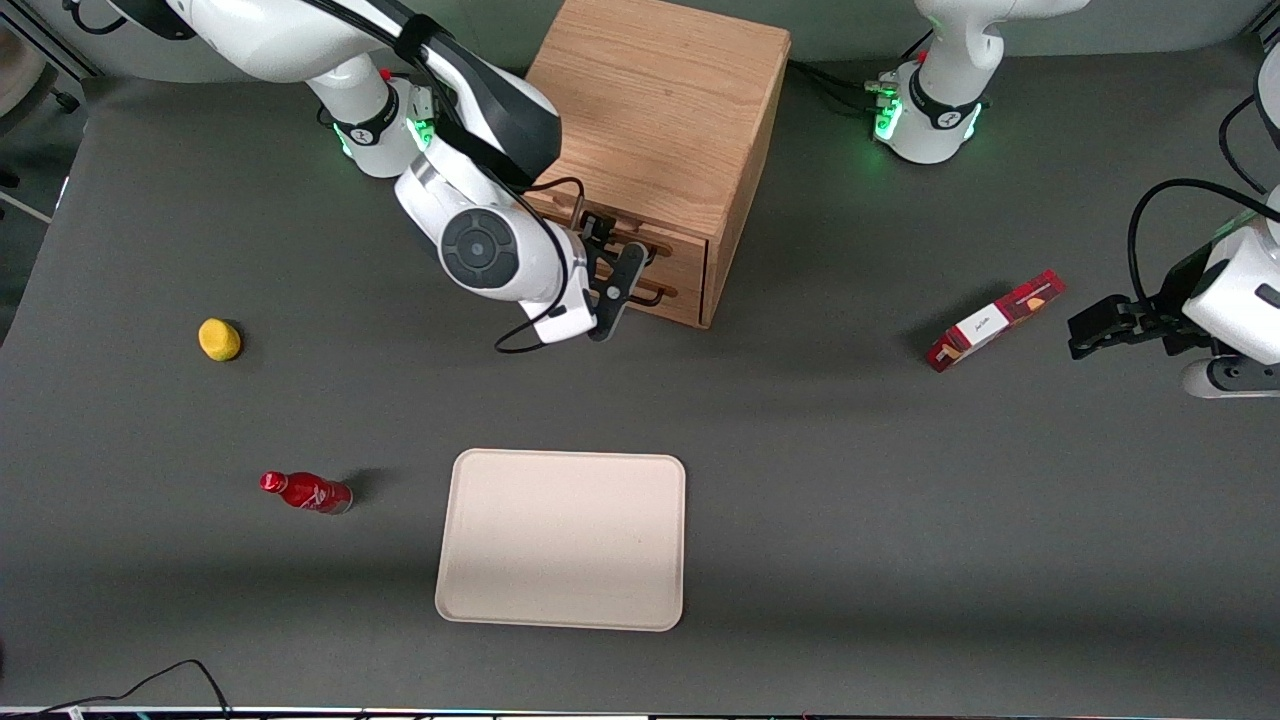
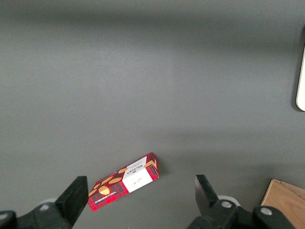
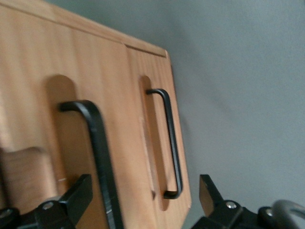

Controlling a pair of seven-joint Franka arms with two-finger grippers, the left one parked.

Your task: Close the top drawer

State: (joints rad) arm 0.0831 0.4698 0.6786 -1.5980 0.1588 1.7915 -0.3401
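Observation:
The wooden cabinet (image 1: 660,110) stands at the back of the table with its two drawer fronts facing the front camera. The top drawer (image 1: 685,255) looks pushed in or nearly so; its front (image 3: 47,71) stands a touch proud of the lower drawer (image 3: 155,76). Its black wire handle (image 3: 95,138) is close to the camera. The lower drawer's handle (image 3: 171,138) lies beside it. My right gripper (image 1: 610,265) is open and empty right in front of the drawer fronts, its fingers (image 3: 71,200) straddling both handles without holding either.
A beige tray (image 1: 560,540) lies nearer the front camera. A red bottle (image 1: 305,492) and a yellow object (image 1: 219,339) lie toward the working arm's end. A red box (image 1: 995,320) lies toward the parked arm's end, also in the left wrist view (image 2: 125,181).

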